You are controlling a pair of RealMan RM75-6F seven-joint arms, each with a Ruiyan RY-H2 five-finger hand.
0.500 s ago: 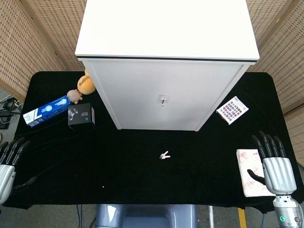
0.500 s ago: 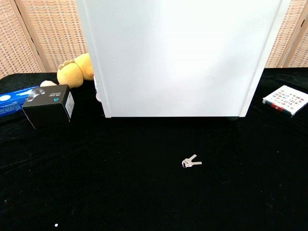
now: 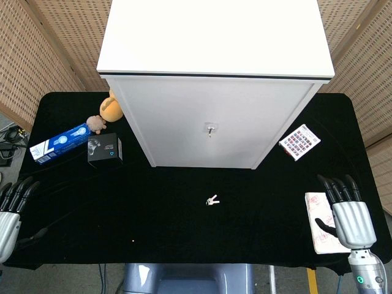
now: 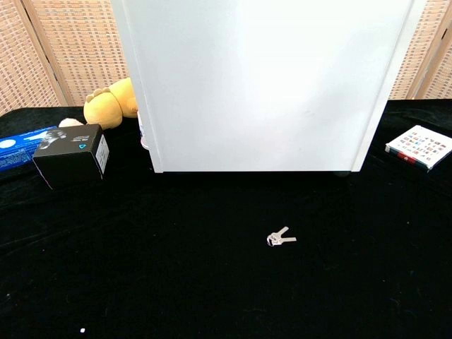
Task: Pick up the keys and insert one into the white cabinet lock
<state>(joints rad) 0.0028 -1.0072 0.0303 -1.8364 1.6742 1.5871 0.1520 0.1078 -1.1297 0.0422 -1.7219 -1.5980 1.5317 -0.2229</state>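
**Keys on black cloth, hands idle**

Keys (image 3: pixel 212 200) lying on black table (image 3: pixel 184 233), before cabinet (image 3: pixel 211 122), below lock (image 3: pixel 210 128). Left hand (image 3: pixel 11 208) and right hand (image 3: pixel 348 211) empty at table edges, fingers straight, slightly apart. Wicker screens (image 3: pixel 37 43) behind.

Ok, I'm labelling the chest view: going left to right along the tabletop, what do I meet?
Blue box → black box → yellow plush toy → keys → colourful booklet.

shiny metal keys (image 4: pixel 280 238), matt black cloth (image 4: pixel 176 268)
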